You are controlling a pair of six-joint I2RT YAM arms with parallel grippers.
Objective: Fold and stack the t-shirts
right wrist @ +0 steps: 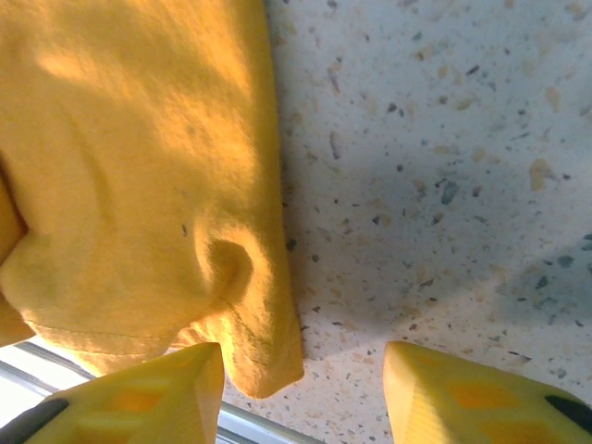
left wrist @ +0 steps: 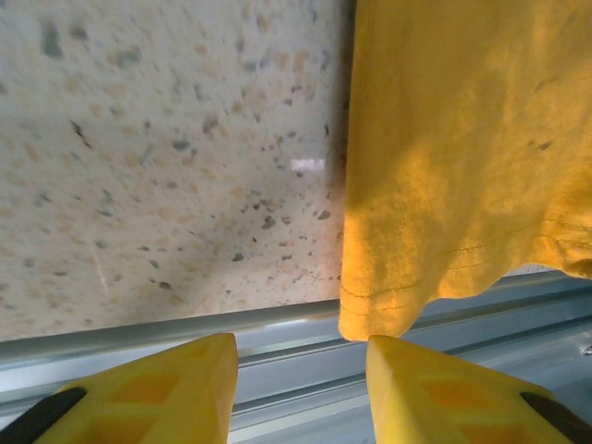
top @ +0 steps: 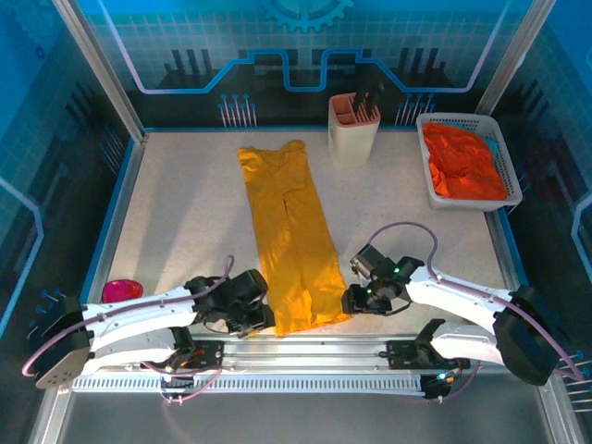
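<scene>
Mustard-yellow t-shirt, folded into a long strip, lies lengthwise on the middle of the table, its near end at the front edge. Left gripper and right gripper flank that end's two corners, each with fingers spread and holding nothing. Orange-red t-shirt lies crumpled in the white basket, far right.

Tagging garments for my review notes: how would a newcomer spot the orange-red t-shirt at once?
Go to the far right corner of the speckled white table, where a white mesh plastic basket sits. The orange-red cloth t-shirt lies crumpled inside it. The mustard-yellow cloth t-shirt, by contrast, is laid out in a long strip mid-table, outside any container.
</scene>
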